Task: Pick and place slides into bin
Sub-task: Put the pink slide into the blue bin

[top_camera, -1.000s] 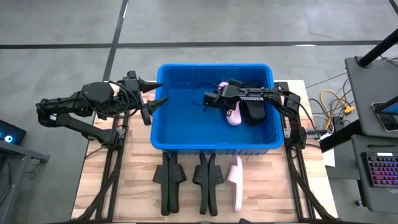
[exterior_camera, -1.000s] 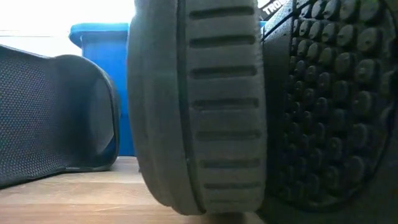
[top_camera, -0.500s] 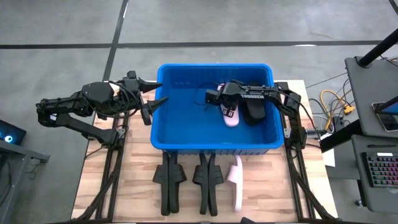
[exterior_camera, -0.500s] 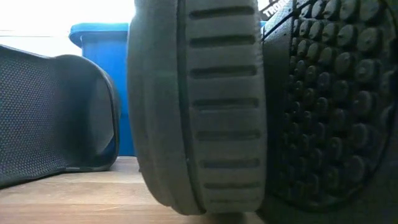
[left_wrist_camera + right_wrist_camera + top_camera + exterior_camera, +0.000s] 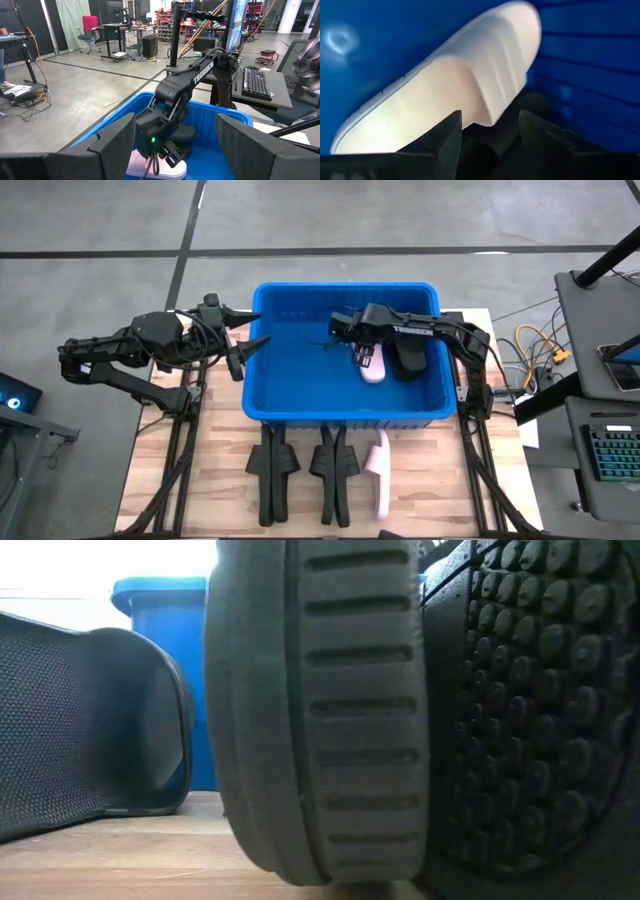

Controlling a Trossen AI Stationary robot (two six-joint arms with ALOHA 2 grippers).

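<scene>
Your right hand (image 5: 343, 327) hangs inside the blue bin (image 5: 300, 380), fingers parted and holding nothing, just above a pink slide (image 5: 372, 364) lying on the bin floor beside a black slide (image 5: 408, 358). Your left hand (image 5: 245, 330) waits at the bin's left wall, fingers apart and empty. On the desk (image 5: 225, 480) in front of the bin stand four black slides (image 5: 272, 470) and another pink slide (image 5: 380, 470); the low view is blocked by soles, so they appear to stand on edge.
</scene>
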